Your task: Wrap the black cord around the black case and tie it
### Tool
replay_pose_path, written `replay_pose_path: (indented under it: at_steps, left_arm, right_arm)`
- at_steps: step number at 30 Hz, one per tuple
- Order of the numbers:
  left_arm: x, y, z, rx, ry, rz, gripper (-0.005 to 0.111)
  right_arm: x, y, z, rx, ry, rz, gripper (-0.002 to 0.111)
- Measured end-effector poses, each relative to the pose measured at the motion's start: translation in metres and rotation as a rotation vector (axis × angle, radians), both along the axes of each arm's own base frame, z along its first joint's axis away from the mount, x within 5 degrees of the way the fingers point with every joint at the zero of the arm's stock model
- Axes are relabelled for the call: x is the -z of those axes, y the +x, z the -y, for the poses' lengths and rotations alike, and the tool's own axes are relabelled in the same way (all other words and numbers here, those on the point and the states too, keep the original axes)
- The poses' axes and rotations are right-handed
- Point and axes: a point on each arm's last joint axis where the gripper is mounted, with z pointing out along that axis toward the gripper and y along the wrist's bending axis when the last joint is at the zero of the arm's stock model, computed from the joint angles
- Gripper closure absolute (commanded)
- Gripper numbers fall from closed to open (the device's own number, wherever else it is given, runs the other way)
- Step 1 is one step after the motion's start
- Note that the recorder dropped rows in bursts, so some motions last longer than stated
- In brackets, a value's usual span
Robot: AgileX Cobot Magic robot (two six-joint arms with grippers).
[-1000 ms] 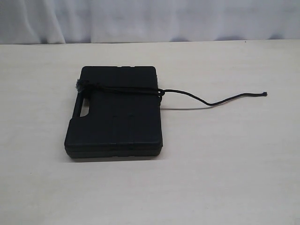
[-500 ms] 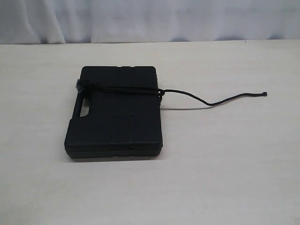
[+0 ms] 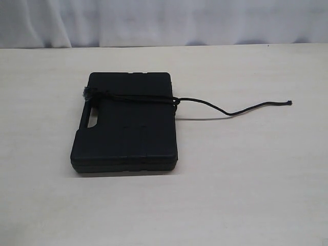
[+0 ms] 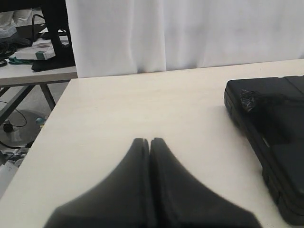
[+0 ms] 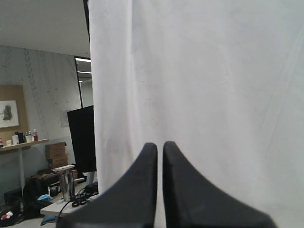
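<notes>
The black case [image 3: 125,125] lies flat on the table, its handle slot to the left. The black cord [image 3: 138,97] runs across its far part, with a frayed tuft [image 3: 86,94] at the left edge and a knot [image 3: 176,101] at the right edge. The loose tail [image 3: 246,108] trails right over the table. Neither gripper shows in the exterior view. My left gripper [image 4: 149,140] is shut and empty above the table, apart from the case [image 4: 275,137] and tuft [image 4: 248,99]. My right gripper [image 5: 160,144] is shut and empty, facing a white curtain.
The light table [image 3: 246,179] spreads wide around the case. A white curtain [image 3: 164,20] hangs behind its far edge. The table's side edge [image 4: 45,135] shows in the left wrist view, with a desk and clutter [image 4: 38,50] beyond it.
</notes>
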Motion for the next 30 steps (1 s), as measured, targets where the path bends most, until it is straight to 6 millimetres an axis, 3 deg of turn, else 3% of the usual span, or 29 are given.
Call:
replay_pose_path:
  at_steps: [30]
  left_arm:
    - [-0.0002,-0.0001,-0.0023,-0.008,0.084,-0.003,0.107]
  right_arm:
    - [0.0033,0.0003,0.0004,0.01,-0.01,0.001,0.104]
